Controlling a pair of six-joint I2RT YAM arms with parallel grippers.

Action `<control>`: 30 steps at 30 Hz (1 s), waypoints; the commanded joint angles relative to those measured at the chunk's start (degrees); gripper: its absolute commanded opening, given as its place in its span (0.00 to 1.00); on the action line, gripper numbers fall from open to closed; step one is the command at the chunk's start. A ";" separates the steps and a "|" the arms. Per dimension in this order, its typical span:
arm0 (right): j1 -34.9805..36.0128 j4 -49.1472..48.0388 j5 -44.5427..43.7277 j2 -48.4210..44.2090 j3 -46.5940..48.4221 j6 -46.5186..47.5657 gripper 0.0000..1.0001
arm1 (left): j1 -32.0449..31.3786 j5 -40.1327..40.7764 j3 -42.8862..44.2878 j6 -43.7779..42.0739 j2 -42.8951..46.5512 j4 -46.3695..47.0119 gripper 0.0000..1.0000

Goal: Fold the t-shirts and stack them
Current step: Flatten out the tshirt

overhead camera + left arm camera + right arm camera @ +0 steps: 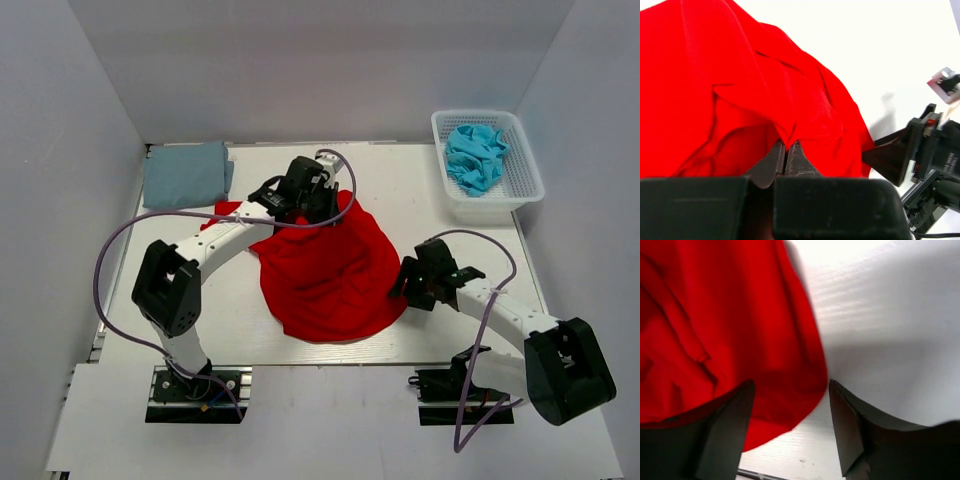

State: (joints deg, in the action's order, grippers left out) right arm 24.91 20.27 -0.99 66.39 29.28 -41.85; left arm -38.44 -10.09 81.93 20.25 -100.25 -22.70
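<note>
The red t-shirt (pixel 330 275) lies bunched and deeply creased mid-frame on the worktop (pixel 400 180); left jaws clamp a raised fold, right jaws stand open astride its edge.

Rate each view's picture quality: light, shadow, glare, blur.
Top view: even light, sharp throughout, only faint shadows. Left wrist view: the table is blown out white, the red shirt oversaturated, the left claw dark and blurred at its base. Right wrist view: grey shadow falls on the table beside the shirt; the right claw is dark and soft.
</note>
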 commanded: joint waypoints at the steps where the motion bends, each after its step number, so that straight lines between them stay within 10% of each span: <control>1: 0.76 -3.57 2.31 2.33 -2.20 -1.31 0.65 | -0.24 0.86 -0.72 0.58 4.26 0.73 0.00; 8: 0.58 -7.00 -2.83 4.80 1.99 0.44 0.00 | 0.46 10.85 -1.25 1.63 11.03 -1.21 0.00; 22: -0.03 5.91 -27.21 -11.90 33.02 16.17 0.00 | 1.08 53.37 14.03 3.48 28.15 -16.93 0.00; 30: -0.03 3.99 -32.58 -15.32 48.75 26.72 0.00 | 1.08 53.26 16.86 -1.79 41.07 -12.91 0.00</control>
State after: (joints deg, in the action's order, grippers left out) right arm 24.88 25.63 -28.64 53.34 71.83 -21.15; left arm -37.54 41.39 96.57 21.17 -63.75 -37.63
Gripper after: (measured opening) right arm 0.012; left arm 0.029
